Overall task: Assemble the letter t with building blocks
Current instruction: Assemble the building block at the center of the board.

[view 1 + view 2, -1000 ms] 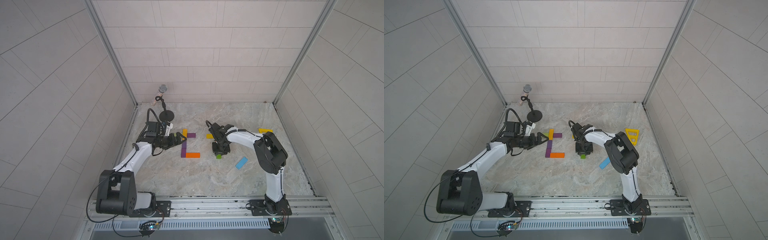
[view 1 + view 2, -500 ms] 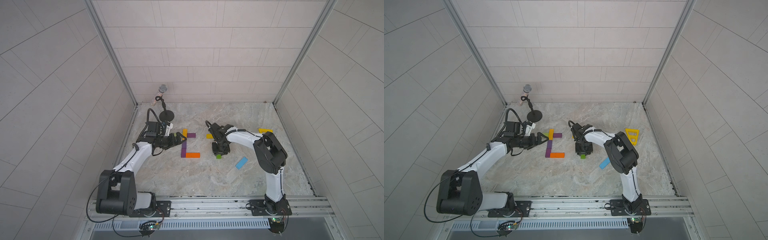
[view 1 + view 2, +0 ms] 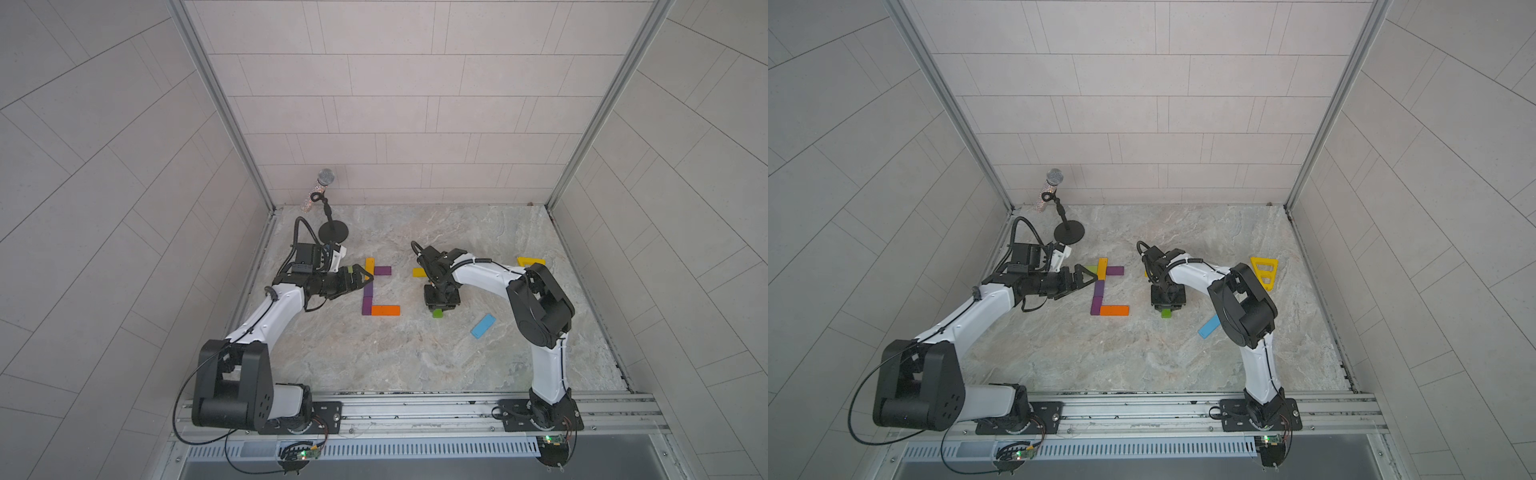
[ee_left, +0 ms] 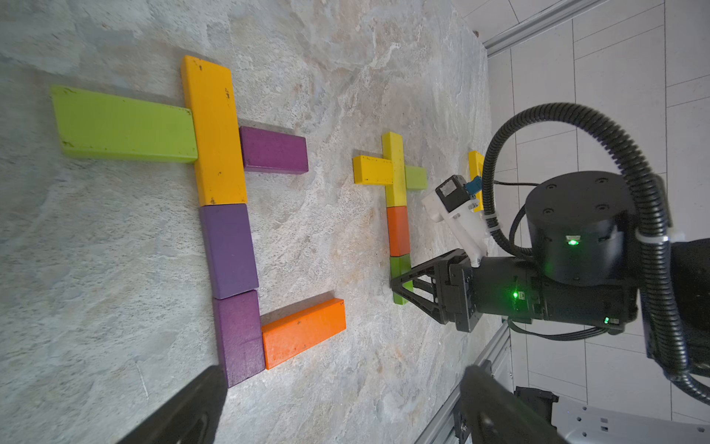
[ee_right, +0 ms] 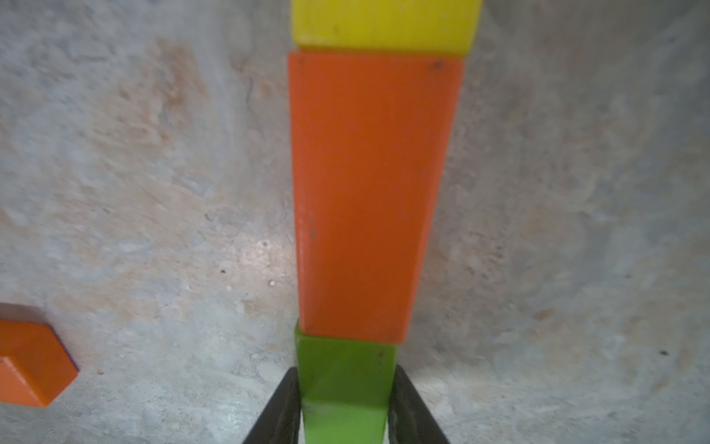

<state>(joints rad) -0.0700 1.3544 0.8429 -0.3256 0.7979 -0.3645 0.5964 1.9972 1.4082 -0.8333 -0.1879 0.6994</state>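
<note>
The right gripper (image 5: pixel 345 369) has its 2 black fingers (image 5: pixel 284 403) set against the 2 long sides of the dark green flat rectangular painted block (image 5: pixel 345 357). It appears to be pinching the block, though the blurred wrist view does not show how firmly. The block lies flat on the marbled stone-look tabletop (image 3: pixel 374 365) between the jaws, with its long axis running along the fingers. 1 end sits under the gripper and points to the front rail. The other end points to the back wall and butts against the short end of the orange flat rectangular block (image 5: pixel 369 192). That orange block continues the same line into a long yellow-green block (image 4: pixel 393 169), which is flanked by a yellow block (image 4: pixel 372 170) and a lime stub (image 4: pixel 416 177). In both top views only the dark green block's near end shows from under the gripper. Well to the left, the left gripper (image 4: pixel 340 378) hangs with its jaws spread wide and empty. It is near the 6-block figure (image 4: pixel 228 250) of lime, yellow-orange, purple and orange pieces. A light blue block (image 3: pixel 483 326) lies apart on the right.
</note>
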